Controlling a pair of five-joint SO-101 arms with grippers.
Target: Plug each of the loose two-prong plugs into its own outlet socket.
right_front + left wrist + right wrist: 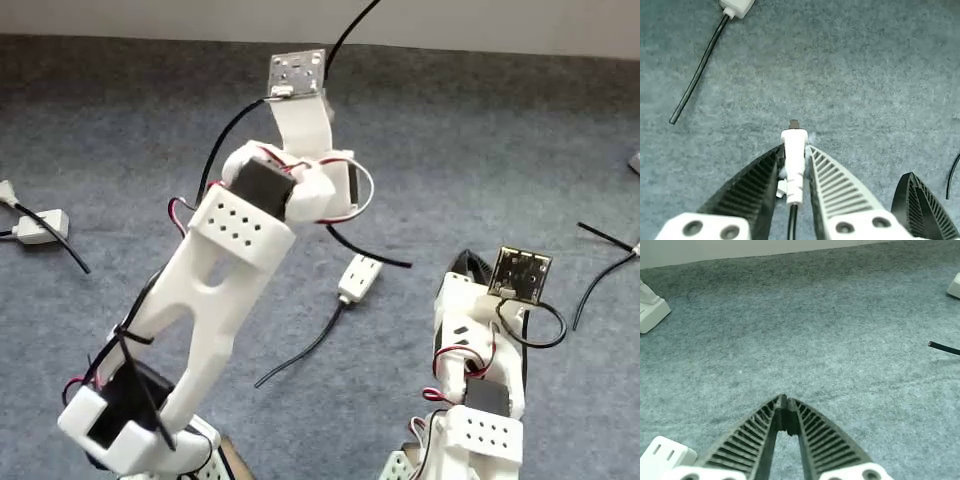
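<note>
From high up, two arms [225, 280] [480, 420] are standing over grey carpet [480, 150], with one white outlet socket [358, 278] lying between them. In the left wrist view, the left gripper [794, 150] is squeezing one white two-prong plug [793, 137], its prongs hard to see. In the right wrist view, the right gripper [786, 405] is holding its fingers shut, empty, near one cut-off socket [665, 456].

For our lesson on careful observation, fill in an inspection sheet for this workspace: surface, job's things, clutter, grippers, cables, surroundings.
Surface: grey carpet.
Job's things: white plug held in the left gripper; socket lying on the carpet close by the right gripper.
Clutter: nothing seen.
Grippers: left gripper shut on the plug; right gripper shut, empty, low over the carpet.
Cables: black cord runs from the socket to a loose end; another black cable end lies on the carpet.
Surroundings: pale wall along the carpet's far edge.
</note>
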